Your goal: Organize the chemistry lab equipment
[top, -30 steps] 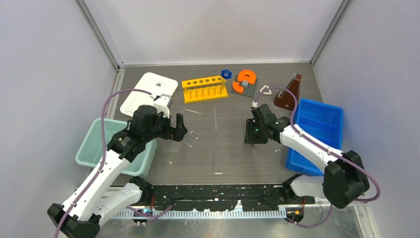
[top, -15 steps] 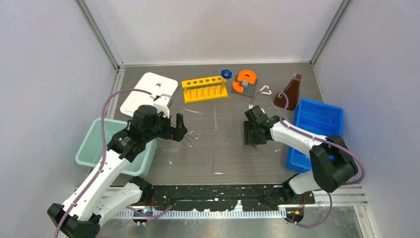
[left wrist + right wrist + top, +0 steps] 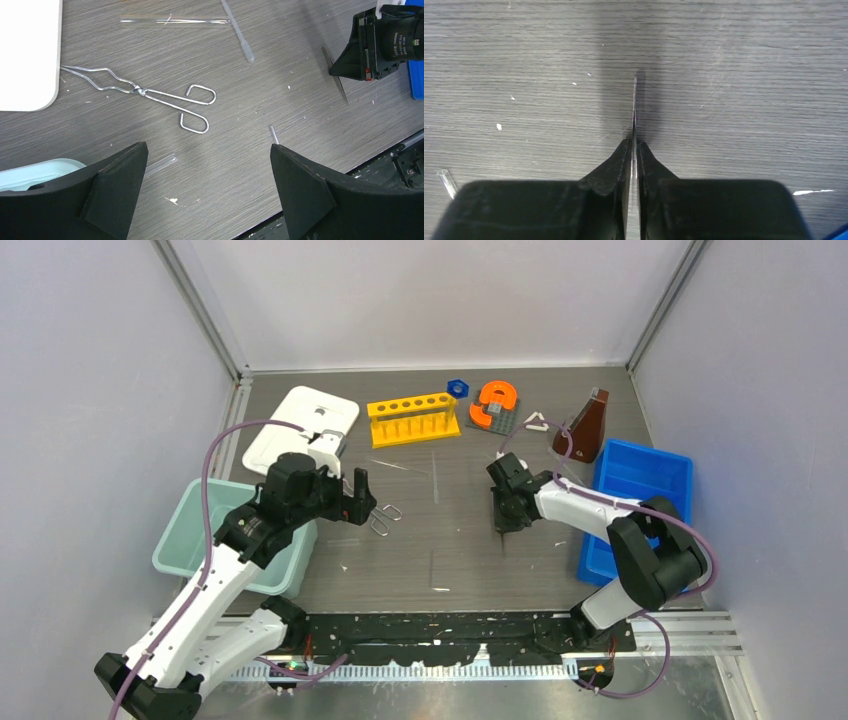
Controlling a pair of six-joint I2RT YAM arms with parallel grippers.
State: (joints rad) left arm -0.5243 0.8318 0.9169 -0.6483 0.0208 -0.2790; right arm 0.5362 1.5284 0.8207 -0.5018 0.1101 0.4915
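My right gripper [image 3: 506,517] is shut on a thin flat strip [image 3: 634,107], seen edge-on and sticking out past the fingertips low over the table; it also shows in the left wrist view [image 3: 335,76]. My left gripper [image 3: 207,150] is open and empty, well above the table near the wire tongs [image 3: 145,93], which lie flat [image 3: 380,517]. A thin clear rod [image 3: 175,21] lies beyond the tongs. At the back stand the yellow six-hole rack [image 3: 412,418], blue hexagonal piece [image 3: 457,388], white triangle [image 3: 537,422] and brown flask [image 3: 585,428].
An orange horseshoe piece on a grey base [image 3: 495,402] sits at the back. A blue bin [image 3: 640,490] is at the right, a teal bin [image 3: 195,530] at the left, a white tray [image 3: 295,425] behind it. Another clear tube [image 3: 239,32] and short clear bits lie on the table.
My right gripper has come down and closed on the strip, and its elbow has swung left. The left arm has not moved.
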